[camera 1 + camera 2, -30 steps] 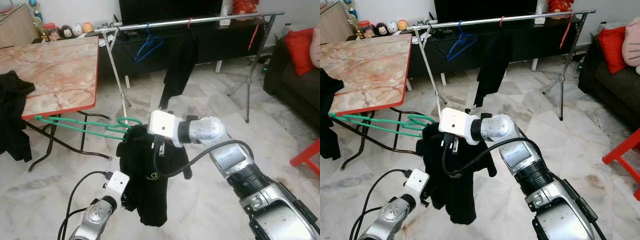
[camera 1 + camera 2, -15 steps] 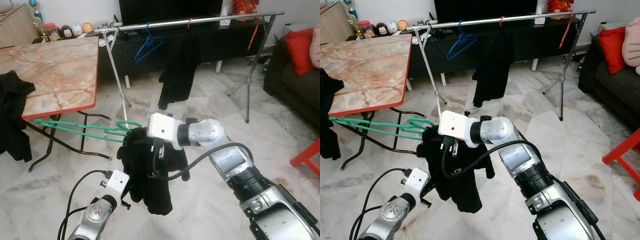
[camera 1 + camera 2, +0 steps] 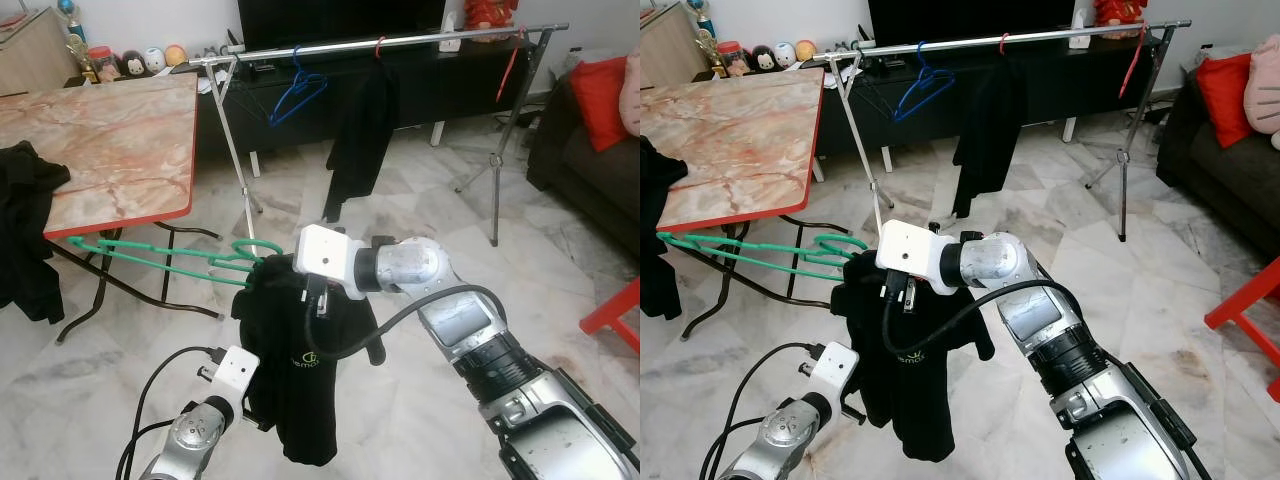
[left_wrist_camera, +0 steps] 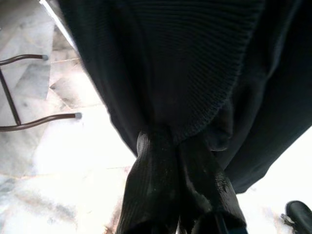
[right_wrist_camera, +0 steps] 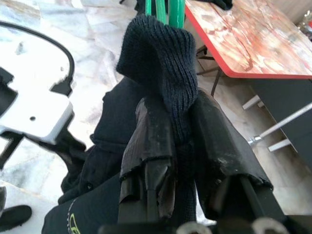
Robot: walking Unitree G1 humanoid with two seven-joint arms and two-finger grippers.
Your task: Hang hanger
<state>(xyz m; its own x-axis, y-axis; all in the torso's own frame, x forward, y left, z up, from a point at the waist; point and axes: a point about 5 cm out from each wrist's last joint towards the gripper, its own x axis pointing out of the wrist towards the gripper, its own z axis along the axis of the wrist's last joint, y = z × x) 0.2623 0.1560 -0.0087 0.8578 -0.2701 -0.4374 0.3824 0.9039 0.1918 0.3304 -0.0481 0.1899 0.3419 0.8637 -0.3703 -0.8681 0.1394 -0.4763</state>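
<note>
Hanger (image 3: 160, 257) sits half inside the shirt (image 3: 300, 370); both my grippers, right (image 5: 178, 141) and left (image 4: 180, 161), pinch cloth, so I'd feed gently.

Surface: red-edged marble-pattern top (image 3: 120, 150), a black garment (image 3: 25, 235) draped over its near edge.
Floor: pale marble tiles (image 3: 420, 215), silver clothes-rail stand (image 3: 495, 165) on it.

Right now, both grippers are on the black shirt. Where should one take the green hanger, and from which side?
Probably the neck just below the hook of the green hanger, where the black shirt bunches. The long arms jut bare towards the robot's left, in front of the table, so come from that open side. The right gripper pinches knit fabric beside it; the left gripper holds cloth lower down.
</note>
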